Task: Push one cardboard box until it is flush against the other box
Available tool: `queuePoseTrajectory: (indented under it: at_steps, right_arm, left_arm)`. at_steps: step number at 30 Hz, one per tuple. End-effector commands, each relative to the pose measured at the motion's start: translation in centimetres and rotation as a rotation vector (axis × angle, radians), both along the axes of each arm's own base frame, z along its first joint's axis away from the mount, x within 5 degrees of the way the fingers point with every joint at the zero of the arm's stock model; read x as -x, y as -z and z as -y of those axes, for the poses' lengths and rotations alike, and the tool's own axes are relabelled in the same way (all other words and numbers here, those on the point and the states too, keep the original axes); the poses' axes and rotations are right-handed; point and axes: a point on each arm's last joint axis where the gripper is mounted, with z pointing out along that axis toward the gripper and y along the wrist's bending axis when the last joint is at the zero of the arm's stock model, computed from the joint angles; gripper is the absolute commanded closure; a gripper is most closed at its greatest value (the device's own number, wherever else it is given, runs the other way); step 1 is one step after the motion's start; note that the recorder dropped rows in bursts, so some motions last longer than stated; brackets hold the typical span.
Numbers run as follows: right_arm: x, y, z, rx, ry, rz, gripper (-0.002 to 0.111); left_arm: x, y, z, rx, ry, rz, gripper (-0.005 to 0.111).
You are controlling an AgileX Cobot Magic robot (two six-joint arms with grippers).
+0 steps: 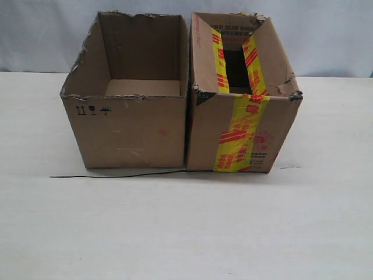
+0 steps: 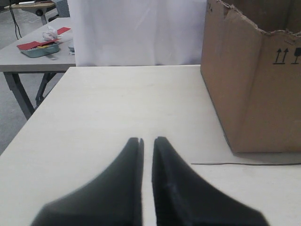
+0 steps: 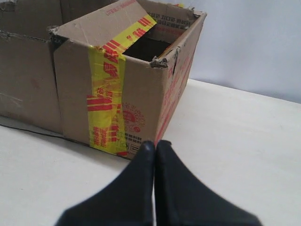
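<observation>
Brown corrugated board: two open-topped cartons on a pale table point(image 1: 186, 233). I take the other box point(image 1: 131, 131) as my landmark. It is plain, with a ragged rim and small black handling symbols on its front face. The cardboard box point(image 1: 242, 122), with yellow-and-red striped tape and red print, stands on its right in the exterior view. Their side walls touch along the front edge as far as I can see, and their fronts are roughly level. A thin black wire point(image 1: 116, 175) lies on the table along the foot of the other box's front. My left gripper point(image 2: 147, 140) is narrowed to a thin slit and empty, low over the table, off the other box's outer side and clear of it. My right gripper point(image 3: 155, 143) is pinched together and empty. It is above the table, well short of the taped box and not touching it.
</observation>
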Motion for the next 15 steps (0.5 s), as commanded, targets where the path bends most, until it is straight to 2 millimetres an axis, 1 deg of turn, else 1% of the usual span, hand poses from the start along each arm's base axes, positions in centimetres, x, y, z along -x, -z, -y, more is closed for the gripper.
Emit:
queuePoseTrajectory:
  at_steps: [1,9,15]
  right_arm:
    - [0.1,0.1,-0.1,-0.009,-0.006,-0.009,0.108]
    - [0.1,0.1,0.0,-0.010,-0.006,-0.005,0.108]
    - [1.4,-0.5,0.5,-0.041,0.027,0.102,0.108]
  left_arm:
    - [0.0,-0.1,0.1,0.011,0.010,0.011,0.107]
    - [0.0,-0.1,0.1,0.011,0.010,0.011,0.107]
    - [0.0,-0.1,0.1,0.011,0.010,0.011,0.107]
